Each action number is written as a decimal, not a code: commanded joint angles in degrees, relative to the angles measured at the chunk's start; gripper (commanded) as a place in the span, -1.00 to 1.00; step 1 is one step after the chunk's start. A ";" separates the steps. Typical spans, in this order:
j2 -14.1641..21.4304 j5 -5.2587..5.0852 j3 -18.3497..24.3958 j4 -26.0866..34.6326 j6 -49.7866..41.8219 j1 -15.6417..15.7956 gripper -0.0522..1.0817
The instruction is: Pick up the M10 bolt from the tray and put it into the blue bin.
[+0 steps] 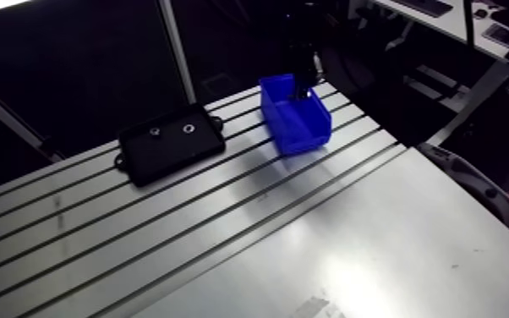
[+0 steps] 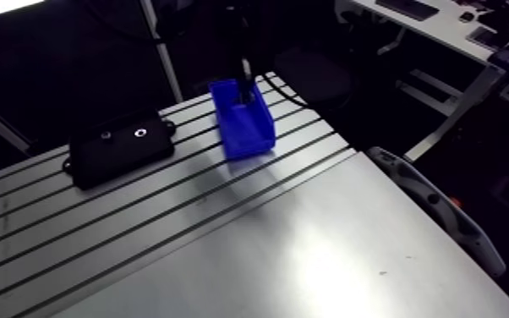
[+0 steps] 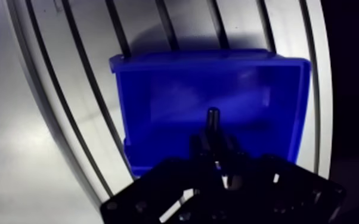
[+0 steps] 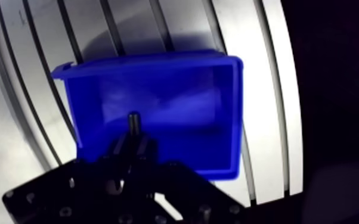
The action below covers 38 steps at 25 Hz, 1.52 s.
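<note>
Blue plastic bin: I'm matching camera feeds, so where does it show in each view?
Arm view: the blue plastic bin stands on the slotted aluminium table, beside the black tray.
Wrist view: it lies open directly below the hand, which grips a dark bolt.
Shared landmark: the table's dark slots running beneath the bin.
</note>
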State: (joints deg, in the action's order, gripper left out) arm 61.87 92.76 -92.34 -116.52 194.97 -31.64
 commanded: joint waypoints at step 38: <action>-3.83 1.15 -5.62 -8.95 -0.14 -0.63 0.73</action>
State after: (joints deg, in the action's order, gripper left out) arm 58.66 93.94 -98.05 -125.12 194.85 -32.26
